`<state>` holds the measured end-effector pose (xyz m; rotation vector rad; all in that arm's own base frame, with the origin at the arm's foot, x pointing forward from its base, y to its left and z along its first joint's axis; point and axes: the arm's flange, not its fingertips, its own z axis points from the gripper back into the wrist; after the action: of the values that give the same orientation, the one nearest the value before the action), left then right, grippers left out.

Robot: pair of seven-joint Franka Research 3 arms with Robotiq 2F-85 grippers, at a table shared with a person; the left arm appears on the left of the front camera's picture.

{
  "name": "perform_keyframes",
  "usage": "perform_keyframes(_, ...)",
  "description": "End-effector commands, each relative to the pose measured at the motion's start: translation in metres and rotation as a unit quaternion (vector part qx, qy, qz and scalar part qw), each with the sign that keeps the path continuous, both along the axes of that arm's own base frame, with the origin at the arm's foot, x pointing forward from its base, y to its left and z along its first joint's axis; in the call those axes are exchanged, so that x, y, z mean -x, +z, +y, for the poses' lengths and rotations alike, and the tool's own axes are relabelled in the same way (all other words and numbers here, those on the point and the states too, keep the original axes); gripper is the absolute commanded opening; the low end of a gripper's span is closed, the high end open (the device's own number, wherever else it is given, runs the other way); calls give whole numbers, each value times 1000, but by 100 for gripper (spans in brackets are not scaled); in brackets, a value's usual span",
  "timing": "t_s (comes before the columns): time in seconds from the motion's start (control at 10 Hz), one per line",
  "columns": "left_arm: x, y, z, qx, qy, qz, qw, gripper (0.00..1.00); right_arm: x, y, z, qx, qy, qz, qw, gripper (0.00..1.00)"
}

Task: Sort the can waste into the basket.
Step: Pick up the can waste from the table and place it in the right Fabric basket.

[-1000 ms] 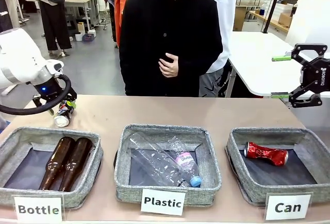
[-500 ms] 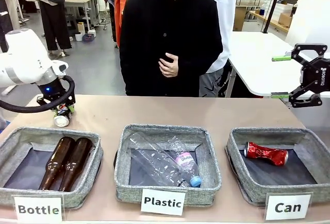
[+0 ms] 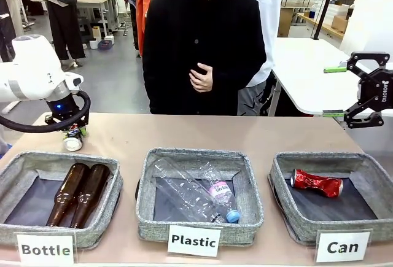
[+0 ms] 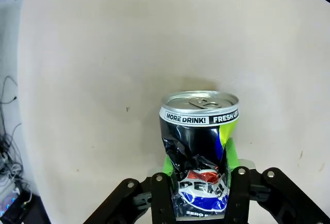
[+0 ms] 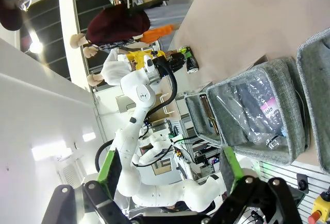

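Left wrist view: left claw [image 4: 200, 203], earlier apart, now clamps the dark can [image 4: 199, 149]; right claw [image 3: 334, 91] stays apart.

Front camera faces the person at 12 o'clock; left wrist camera sits close above the dark can [image 4: 200, 152], shared at 9 o'clock.

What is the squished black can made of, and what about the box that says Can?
The black can looks like thin shiny metal: silver top, crumpled glossy printed sides. The Can basket looks like soft grey woven fabric with a dark, smoother liner; exactly what cloth is unclear.
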<state>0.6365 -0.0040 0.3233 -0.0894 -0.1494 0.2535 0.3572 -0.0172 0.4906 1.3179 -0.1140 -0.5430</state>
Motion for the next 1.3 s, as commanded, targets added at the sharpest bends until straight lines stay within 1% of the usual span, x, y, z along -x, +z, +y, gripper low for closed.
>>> perform_keyframes(0.0,1,4,0,-16,13,-4,1000,0,2,1,0,0,4,1,1000,100)
perform_keyframes(0.1,10,16,0,-10,19,-14,1000,0,2,1,0,0,4,1,1000,100)
perform_keyframes(0.2,34,44,-3,9,-9,-36,999,0,2,1,0,0,4,1,1000,100)
perform_keyframes(0.3,71,79,-9,40,-44,-49,997,0,2,1,0,0,4,1,1000,100)
perform_keyframes(0.4,116,111,-17,54,-84,-73,992,0,2,1,0,0,4,1,1000,100)
perform_keyframes(0.5,151,127,-23,63,-119,-88,987,0,2,1,0,0,4,1,1000,100)
perform_keyframes(0.6,181,134,-27,72,-154,-88,981,0,2,1,0,0,4,1,1000,100)
perform_keyframes(0.7,209,134,-29,86,-213,-82,970,0,2,1,0,0,4,1,1000,100)
perform_keyframes(0.8,231,128,-28,77,-286,-78,952,0,2,1,0,0,4,1,1000,100)
perform_keyframes(0.9,239,120,-23,49,-319,-93,942,0,2,1,0,0,4,1,1000,100)
perform_keyframes(1.0,217,140,-46,72,-219,-86,969,0,2,1,0,0,4,1,1000,100)
perform_keyframes(1.2,217,140,-46,72,-219,-86,969,0,2,1,0,0,4,1,1000,100)
